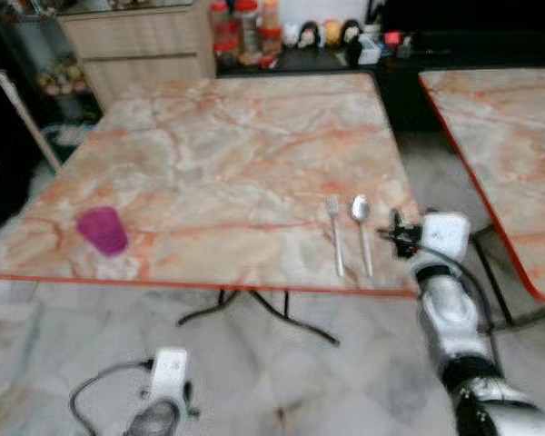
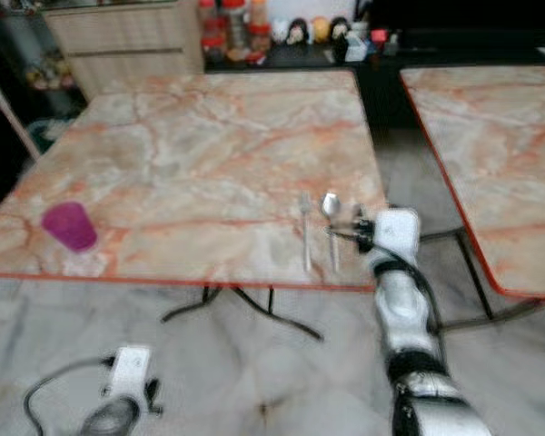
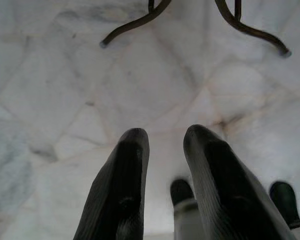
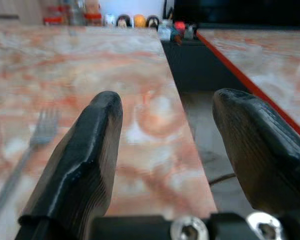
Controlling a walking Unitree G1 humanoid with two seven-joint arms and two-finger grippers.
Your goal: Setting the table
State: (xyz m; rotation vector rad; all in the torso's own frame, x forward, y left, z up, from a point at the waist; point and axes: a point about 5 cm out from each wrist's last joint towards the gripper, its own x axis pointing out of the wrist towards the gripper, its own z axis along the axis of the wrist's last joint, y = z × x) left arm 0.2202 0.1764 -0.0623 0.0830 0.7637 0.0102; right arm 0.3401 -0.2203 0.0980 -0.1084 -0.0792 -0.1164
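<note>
Right gripper [image 4: 165, 145] fingers wide apart (holding nothing), beside spoon [image 1: 361, 218]

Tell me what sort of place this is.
Probably a home dining area: two marble-patterned tables on a tiled floor, a fork and spoon laid out, and a sideboard with jars behind.

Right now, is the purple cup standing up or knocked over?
Standing up. The purple cup sits on its base on the marble table, mouth facing up. Whether anything is inside, I cannot tell.
</note>
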